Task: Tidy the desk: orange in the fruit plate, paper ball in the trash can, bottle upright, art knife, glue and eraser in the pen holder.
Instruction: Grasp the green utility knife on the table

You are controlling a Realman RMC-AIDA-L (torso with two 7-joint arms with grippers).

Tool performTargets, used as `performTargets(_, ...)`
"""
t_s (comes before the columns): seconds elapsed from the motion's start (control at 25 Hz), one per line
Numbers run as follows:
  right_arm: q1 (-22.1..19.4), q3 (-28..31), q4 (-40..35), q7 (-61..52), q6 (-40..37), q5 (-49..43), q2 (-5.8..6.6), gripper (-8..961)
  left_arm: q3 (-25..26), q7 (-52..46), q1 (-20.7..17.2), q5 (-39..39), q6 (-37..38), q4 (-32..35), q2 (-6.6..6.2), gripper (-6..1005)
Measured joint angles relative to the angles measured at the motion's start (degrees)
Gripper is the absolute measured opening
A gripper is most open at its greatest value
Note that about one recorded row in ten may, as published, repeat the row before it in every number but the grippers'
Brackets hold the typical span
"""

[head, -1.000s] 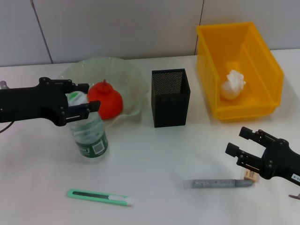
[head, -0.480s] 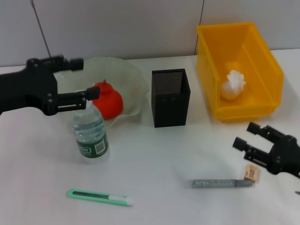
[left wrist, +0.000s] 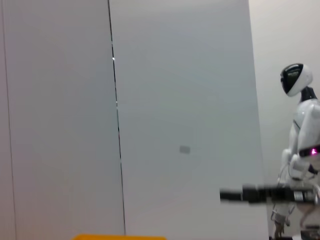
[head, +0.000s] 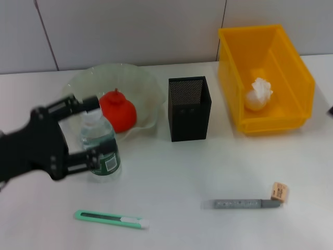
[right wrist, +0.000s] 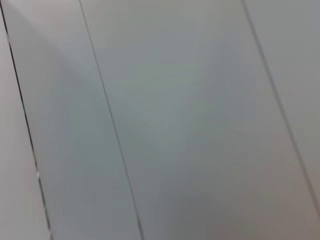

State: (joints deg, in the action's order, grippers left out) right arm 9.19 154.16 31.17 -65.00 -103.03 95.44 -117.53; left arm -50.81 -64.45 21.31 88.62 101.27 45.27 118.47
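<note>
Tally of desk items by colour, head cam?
Orange/red: 1, orange
Yellow: 1, bin
White: 1, paper ball
Black: 1, pen holder
Clear: 2, plate, bottle
Green: 1, knife
Grey: 1, glue
Tan: 1, eraser
Total: 9

white desk (head: 171, 172) with scattered stationery

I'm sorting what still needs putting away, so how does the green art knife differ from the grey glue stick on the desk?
The art knife is green with a white tip; the glue stick is grey. The art knife lies on the robot's left side, in front of the bottle; the glue stick lies on the right, its end beside the eraser. Both lie flat on the table, outside the pen holder.
</note>
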Motion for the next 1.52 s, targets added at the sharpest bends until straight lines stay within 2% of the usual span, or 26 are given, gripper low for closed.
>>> performTargets(0.16, 0.58, 8.76, 3.96, -3.56, -5.25, 0.15, -0.46, 770, 0.06, 15.44, 0.41, 0.35, -0.05, -14.37, -0.01, 832)
performTargets(0.36, 0.98, 9.75, 6.45, -6.04, -5.68, 0.1, -0.14, 771, 0.11, 19.36, 0.55, 0.09, -1.93, -20.88, 0.11, 832)
performTargets(0.6, 1.47, 9.4, 8.12, -6.35, -5.72, -0.25, -0.07, 770, 0.25, 21.31, 0.59, 0.09, -2.4, -23.29, 0.17, 831)
performTargets(1.12, 0.85, 9.46, 8.28, -6.54, -6.29, -2.88, -0.39, 771, -0.06, 20.71, 0.36, 0.15, -2.62, -23.64, 0.25, 831)
performTargets(1.2, 1.1, 9.47, 8.35, -6.46, -6.09, -5.43, -0.39, 771, -1.04, 18.62, 0.54, 0.41, -2.59, -22.76, 0.16, 831)
performTargets(1.24, 1.28, 9.53, 8.26, -6.29, -5.52, -7.83, -0.39, 771, -3.6, 15.44, 0.46, 0.52, -2.81, -19.6, 0.11, 831)
performTargets(1.32, 1.19, 9.54, 7.97, -5.77, -4.84, -8.8, -0.49, 771, -5.2, 13.53, -0.01, 0.57, -3.41, -17.22, 0.15, 831)
performTargets(1.36, 1.05, 9.55, 7.84, -5.42, -4.59, -8.96, -0.58, 771, -9.26, 8.19, -1.64, 0.56, -5.71, -9.36, 0.16, 831)
performTargets(1.4, 1.05, 9.55, 7.84, -5.42, -4.59, -8.96, -0.58, 771, -9.26, 8.19, -1.64, 0.56, -5.71, -9.36, 0.16, 831)
performTargets(1.52, 0.74, 9.52, 7.73, -4.72, -3.98, -9.81, -0.8, 771, -16.01, 0.2, -4.36, 1.24, -9.52, 2.86, 0.03, 831)
